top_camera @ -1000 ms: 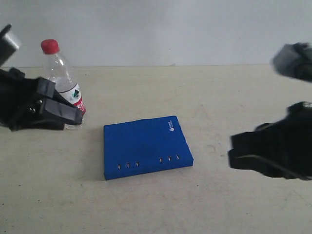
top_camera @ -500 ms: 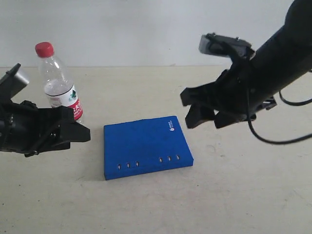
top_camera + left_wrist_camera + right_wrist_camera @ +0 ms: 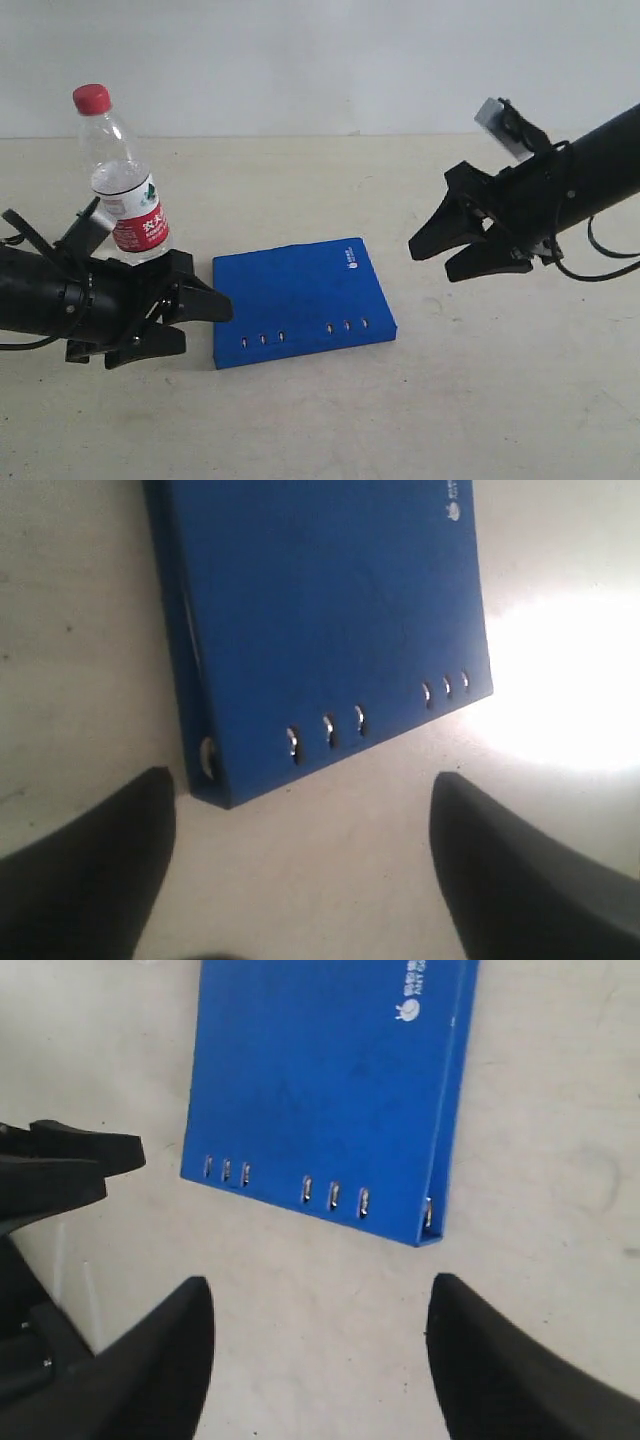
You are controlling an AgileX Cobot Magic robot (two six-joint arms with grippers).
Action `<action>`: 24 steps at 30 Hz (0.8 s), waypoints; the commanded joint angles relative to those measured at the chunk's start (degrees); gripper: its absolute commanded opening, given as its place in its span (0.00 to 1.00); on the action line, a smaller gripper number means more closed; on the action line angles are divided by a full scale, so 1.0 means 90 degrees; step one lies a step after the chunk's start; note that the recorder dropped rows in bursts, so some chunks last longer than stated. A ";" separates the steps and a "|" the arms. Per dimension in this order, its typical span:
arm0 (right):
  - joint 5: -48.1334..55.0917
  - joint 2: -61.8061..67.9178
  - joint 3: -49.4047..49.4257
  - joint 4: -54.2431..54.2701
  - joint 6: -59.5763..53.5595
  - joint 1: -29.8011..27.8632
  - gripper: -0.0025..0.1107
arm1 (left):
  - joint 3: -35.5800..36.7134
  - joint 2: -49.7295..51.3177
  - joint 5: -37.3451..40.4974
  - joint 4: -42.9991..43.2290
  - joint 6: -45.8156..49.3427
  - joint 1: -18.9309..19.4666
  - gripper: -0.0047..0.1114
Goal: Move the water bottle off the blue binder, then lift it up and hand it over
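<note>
Blue binder [image 3: 300, 295], water bottle [image 3: 125, 190] upright nearby.

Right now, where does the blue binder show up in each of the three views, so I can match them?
Exterior view: the blue binder lies flat mid-frame, between the left gripper and the right gripper.
Left wrist view: the binder fills much of the frame, ahead of the left gripper.
Right wrist view: the binder lies ahead of the right gripper.
Shared landmark: the row of six small slots along one edge.
</note>
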 commanded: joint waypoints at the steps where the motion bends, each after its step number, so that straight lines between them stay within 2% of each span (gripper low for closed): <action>1: 0.0012 0.0699 -0.0023 0.0406 -0.0640 -0.0055 0.51 | 0.0013 0.0167 0.0233 -0.0545 0.0410 -0.0037 0.62; 5: -0.0024 0.1120 -0.0050 0.0954 -0.1431 -0.0055 0.51 | -0.0038 0.0183 0.0104 -0.0749 0.0800 -0.0037 0.62; 12: 0.0088 0.1682 -0.0282 0.1420 -0.1788 -0.0055 0.51 | -0.0293 0.0183 -0.0049 -0.0749 0.0779 -0.0037 0.61; 17: 0.0142 0.2073 -0.0330 0.1680 -0.1975 -0.0017 0.51 | -0.0477 0.0710 -0.0108 -0.0749 0.0729 -0.0037 0.59; 24: 0.0161 0.2269 -0.0330 0.2169 -0.2262 0.0171 0.51 | -0.0693 0.1260 0.0248 -0.0749 0.0727 -0.0037 0.59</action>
